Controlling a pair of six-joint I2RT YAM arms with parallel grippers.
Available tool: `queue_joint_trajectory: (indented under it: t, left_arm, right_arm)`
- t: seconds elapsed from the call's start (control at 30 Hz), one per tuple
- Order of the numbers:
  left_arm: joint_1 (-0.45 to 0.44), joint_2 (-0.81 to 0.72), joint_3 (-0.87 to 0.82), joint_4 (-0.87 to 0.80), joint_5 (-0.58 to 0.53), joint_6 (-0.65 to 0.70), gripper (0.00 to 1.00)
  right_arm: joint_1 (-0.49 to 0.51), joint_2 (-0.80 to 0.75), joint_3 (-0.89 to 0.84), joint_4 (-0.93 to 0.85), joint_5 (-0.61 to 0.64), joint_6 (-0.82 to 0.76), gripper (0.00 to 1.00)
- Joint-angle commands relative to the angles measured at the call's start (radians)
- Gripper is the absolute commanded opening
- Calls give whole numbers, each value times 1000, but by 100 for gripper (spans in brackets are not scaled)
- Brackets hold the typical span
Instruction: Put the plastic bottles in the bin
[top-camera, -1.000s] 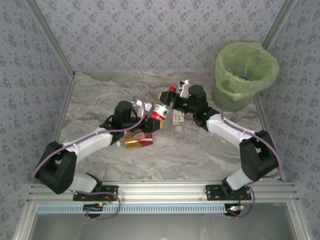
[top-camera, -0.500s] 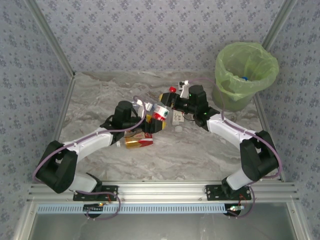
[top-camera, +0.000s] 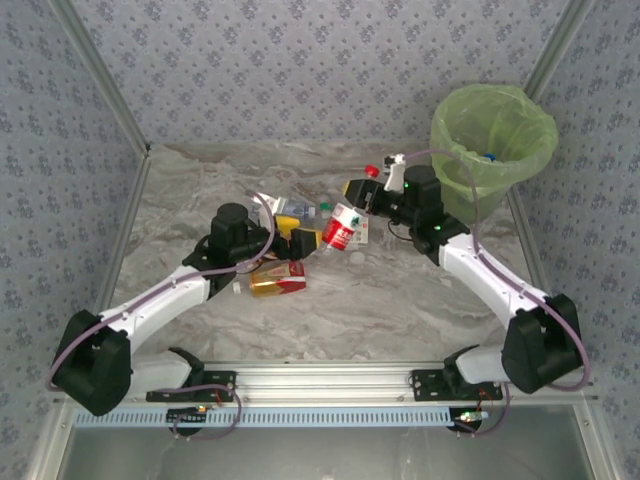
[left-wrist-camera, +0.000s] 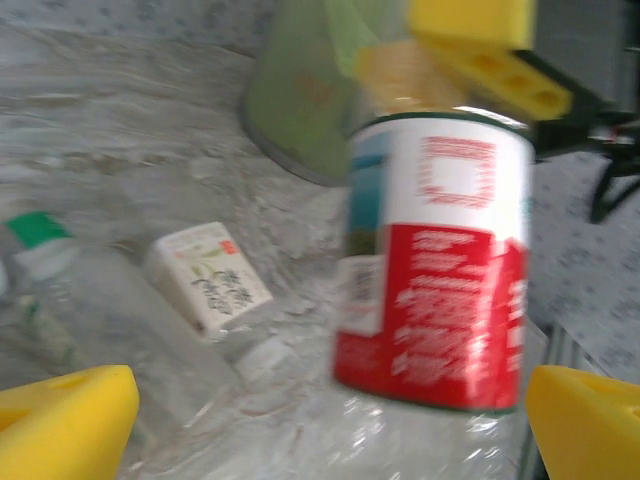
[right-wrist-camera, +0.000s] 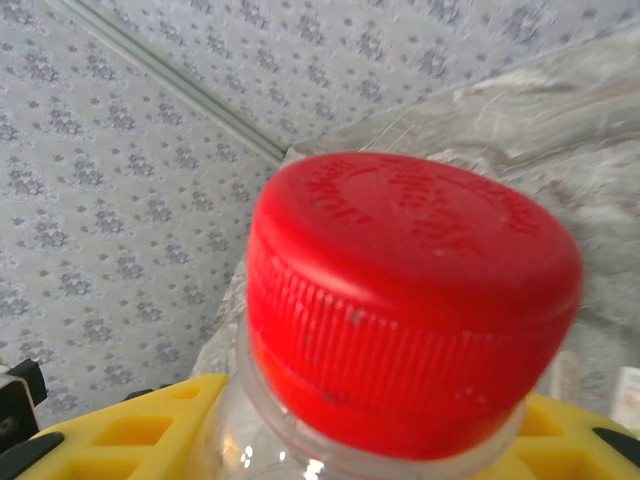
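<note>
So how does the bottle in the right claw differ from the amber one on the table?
The held bottle is gripped at its neck by the right claw, tilted; the amber bottle lies flat on the table. The held bottle is clear, the amber bottle golden-brown. Both carry red labels.

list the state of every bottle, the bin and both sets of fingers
left fingers: open, empty
right fingers: shut on red-capped bottle
red-capped bottle: capped, held by its neck
amber bottle: lying on its side
green-capped bottle: lying, capped
bin: upright, lined, open
</note>
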Motion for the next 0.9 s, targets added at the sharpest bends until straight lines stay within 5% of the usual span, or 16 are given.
queue_joint_trajectory:
  t: [0.0,0.43,0.87]
  left_arm:
    - [7,-41,-26,11,-180,-3,99]
    - [18,-32,-36,-58,-477,-64,99]
    - [25,-10,-28,-84,-478,-68,99]
  right_arm:
    - [-30,-66,31,-93,49,-86,49]
    - [-137,-162,141,-231,87,-203,48]
    - [-291,-91,491,-344,188,-342,48]
